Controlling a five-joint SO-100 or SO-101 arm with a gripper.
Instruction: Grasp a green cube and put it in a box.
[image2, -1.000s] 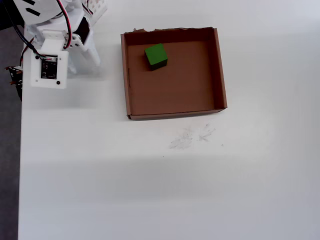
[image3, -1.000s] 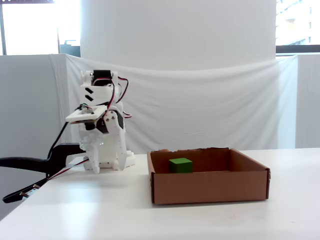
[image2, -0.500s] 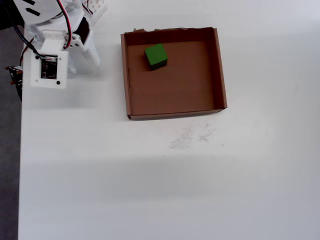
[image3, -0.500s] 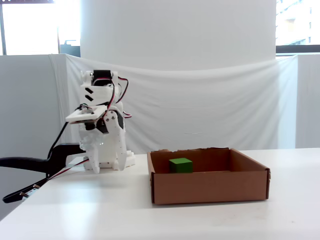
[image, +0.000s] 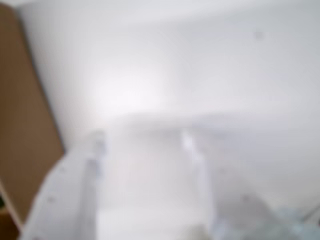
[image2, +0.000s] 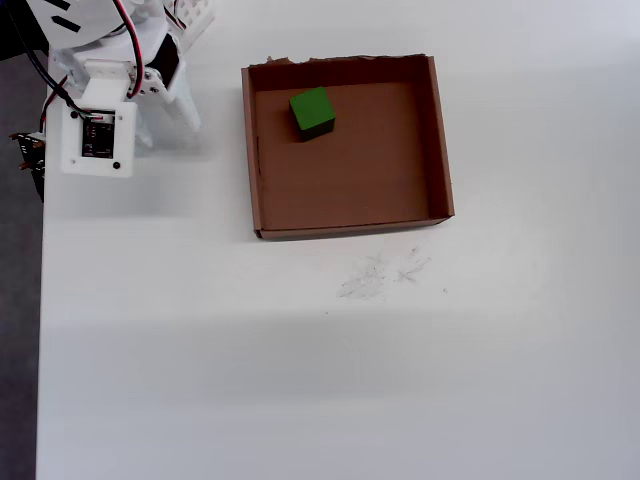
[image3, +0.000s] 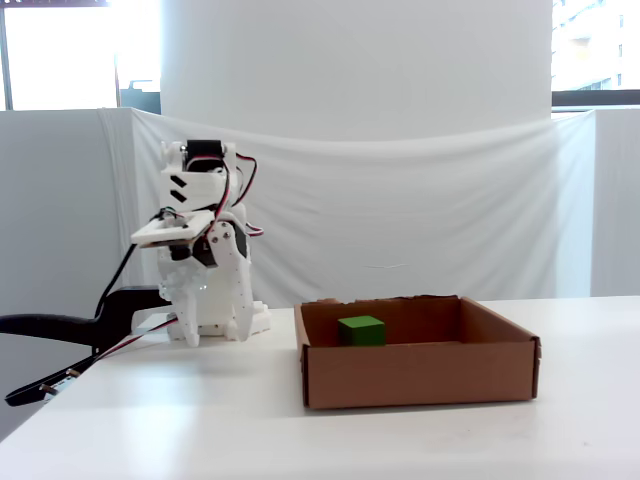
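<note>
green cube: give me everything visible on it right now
The green cube is small, solid and bright green with slightly rounded edges and a matte look. It sits flat on the floor of the box, in the upper-left part in the overhead view, near the ragged rim but apart from the walls. Nothing grips or touches it besides the floor.

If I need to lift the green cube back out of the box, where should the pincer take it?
Grip the green cube across two opposite side faces, coming straight down from above. It lies flat on the floor of the box, near the ragged far wall and the arm-side wall in the overhead view, so a sideways approach would probably hit cardboard. Its top is clear.
</note>
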